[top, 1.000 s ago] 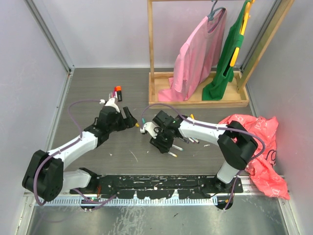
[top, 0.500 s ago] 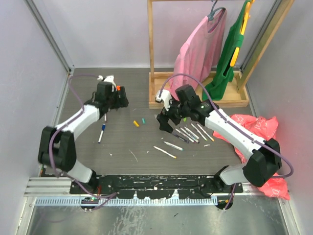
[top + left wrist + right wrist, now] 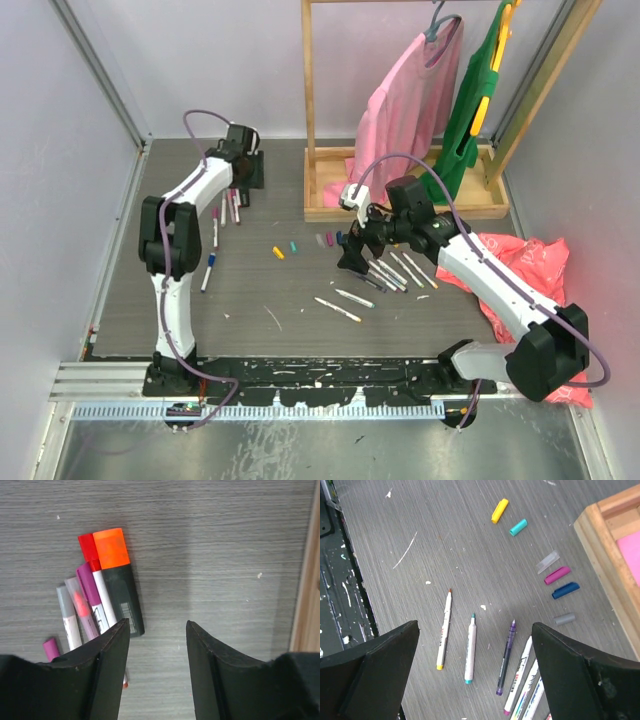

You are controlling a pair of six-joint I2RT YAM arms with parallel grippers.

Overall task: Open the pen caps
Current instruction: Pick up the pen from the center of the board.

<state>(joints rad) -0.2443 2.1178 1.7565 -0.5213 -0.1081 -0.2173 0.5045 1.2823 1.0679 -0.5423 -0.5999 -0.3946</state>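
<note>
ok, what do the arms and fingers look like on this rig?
The left arm and right arm match: white shells, black joints, a purple cable looping along each. The left fingers and right fingers are matte black, broad, wedge-shaped.

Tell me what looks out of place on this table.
Lying loose and scattered: a yellow cap, a teal cap, then a magenta cap, blue cap and grey cap near the wooden rack. Several pens lie bare-tipped beside them. A crumpled red bag slumps on the right.
</note>
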